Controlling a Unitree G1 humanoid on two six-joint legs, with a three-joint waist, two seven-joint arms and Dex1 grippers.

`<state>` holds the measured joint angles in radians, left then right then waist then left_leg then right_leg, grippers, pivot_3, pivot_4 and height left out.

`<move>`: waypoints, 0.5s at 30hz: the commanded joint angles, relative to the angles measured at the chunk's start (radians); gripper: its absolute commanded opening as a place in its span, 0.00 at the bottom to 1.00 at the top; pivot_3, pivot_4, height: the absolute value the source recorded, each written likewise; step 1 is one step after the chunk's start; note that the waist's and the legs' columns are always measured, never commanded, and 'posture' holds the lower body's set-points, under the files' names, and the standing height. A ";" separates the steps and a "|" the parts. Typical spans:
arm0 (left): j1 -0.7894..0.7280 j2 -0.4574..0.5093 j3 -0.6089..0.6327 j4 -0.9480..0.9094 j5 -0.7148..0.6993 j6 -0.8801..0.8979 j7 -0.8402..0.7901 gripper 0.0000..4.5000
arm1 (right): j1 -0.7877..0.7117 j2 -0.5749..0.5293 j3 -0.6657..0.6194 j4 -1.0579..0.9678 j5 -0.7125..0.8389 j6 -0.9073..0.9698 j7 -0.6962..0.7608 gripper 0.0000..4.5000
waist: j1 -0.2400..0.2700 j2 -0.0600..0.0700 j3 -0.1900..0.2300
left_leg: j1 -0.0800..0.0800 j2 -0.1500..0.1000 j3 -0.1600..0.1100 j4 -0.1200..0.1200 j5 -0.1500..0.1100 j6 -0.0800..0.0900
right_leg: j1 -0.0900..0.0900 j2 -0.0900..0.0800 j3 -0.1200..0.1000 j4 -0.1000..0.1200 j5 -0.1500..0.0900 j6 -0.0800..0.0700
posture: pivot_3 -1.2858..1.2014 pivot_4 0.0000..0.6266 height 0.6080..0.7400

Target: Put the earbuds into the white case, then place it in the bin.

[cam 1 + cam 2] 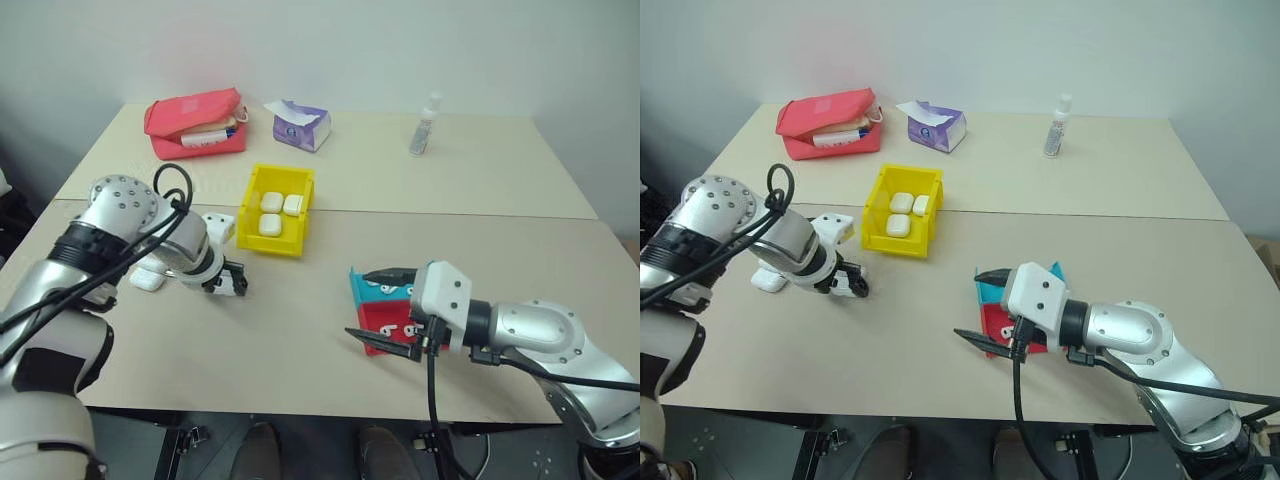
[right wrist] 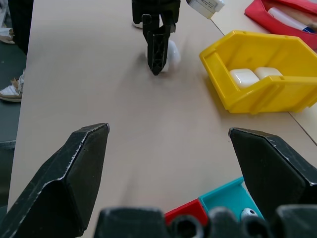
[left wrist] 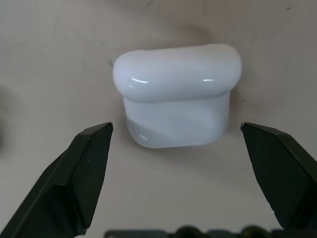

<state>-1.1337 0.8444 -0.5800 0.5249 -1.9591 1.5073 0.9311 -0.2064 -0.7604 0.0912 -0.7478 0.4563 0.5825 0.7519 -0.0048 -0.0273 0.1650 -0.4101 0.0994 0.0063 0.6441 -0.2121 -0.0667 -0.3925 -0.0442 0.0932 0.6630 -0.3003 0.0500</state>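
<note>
right fingers (image 1: 385, 308) wide apart, empty, over the red tray (image 1: 385, 325) — left fingers (image 3: 173, 173) spread, pointing down over the white case (image 3: 176, 96).

Closed glossy white case (image 3: 177, 96) on the table, near the yellow bin (image 1: 277, 209).

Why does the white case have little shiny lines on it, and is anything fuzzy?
Left wrist view: the white case is glossy, so light bounces off as bright streaks, with a soft shadow beside it. Right wrist view: the yellow bin looks sharp, but the right gripper's own parts at the bottom edge look blurred.
</note>
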 commanded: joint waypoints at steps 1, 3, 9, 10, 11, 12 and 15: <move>-0.001 -0.004 0.046 0.003 -0.013 -0.009 0.039 1.00 | 0.005 0.000 -0.025 -0.043 0.017 0.007 -0.008 1.00 | 0.000 0.000 0.000 | 0.000 0.000 0.000 0.000 0.000 0.000 | 0.000 0.000 0.000 0.000 0.000 0.000 | 0.52 0.24 1.00; 0.003 -0.012 0.054 0.010 -0.013 -0.011 0.053 1.00 | 0.006 0.001 -0.024 -0.042 0.016 0.007 -0.009 1.00 | 0.000 0.000 0.000 | 0.000 0.000 0.000 0.000 0.000 0.000 | 0.000 0.000 0.000 0.000 0.000 0.000 | 0.52 0.24 1.00; 0.044 -0.037 0.088 0.009 -0.006 -0.033 0.099 1.00 | 0.016 -0.001 -0.029 -0.042 0.016 0.005 -0.006 1.00 | 0.001 0.000 0.000 | 0.000 0.000 0.000 0.000 0.000 -0.001 | 0.000 0.000 0.000 0.000 0.000 0.000 | 0.52 0.24 1.00; 0.053 -0.042 0.097 0.003 0.005 -0.038 0.104 1.00 | 0.018 0.000 -0.029 -0.043 0.016 0.004 -0.006 1.00 | 0.002 0.000 0.000 | 0.000 0.000 0.000 0.000 0.000 -0.001 | 0.000 0.000 0.000 0.000 0.000 0.000 | 0.52 0.24 1.00; 0.061 -0.047 0.105 -0.003 0.016 -0.041 0.107 1.00 | 0.021 0.001 -0.029 -0.044 0.017 0.004 -0.006 1.00 | 0.002 0.000 0.000 | 0.000 0.000 0.000 0.000 0.000 -0.001 | 0.000 0.000 0.000 0.000 0.000 0.000 | 0.52 0.24 1.00; 0.067 -0.053 0.115 -0.005 0.027 -0.042 0.109 1.00 | 0.022 0.003 -0.030 -0.045 0.019 0.005 -0.008 1.00 | 0.003 0.000 0.000 | 0.001 0.000 0.000 0.000 0.000 -0.001 | 0.001 0.000 0.000 0.000 0.000 0.000 | 0.52 0.24 1.00; 0.073 -0.072 0.144 0.006 0.059 -0.029 0.105 1.00 | 0.024 0.005 -0.029 -0.047 0.021 0.008 -0.011 1.00 | 0.006 0.000 0.000 | 0.003 0.000 0.000 0.000 0.001 -0.001 | 0.003 0.000 -0.001 0.000 0.000 0.000 | 0.52 0.24 1.00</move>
<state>-1.0625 0.7771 -0.4594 0.5340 -1.9262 1.4803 1.0320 -0.1838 -0.7590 0.0908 -0.7543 0.4568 0.5926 0.7456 0.0016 -0.0273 0.1650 -0.4071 0.0991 0.0057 0.6440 -0.2111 -0.0683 -0.3895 -0.0444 0.0925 0.6633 -0.3003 0.0499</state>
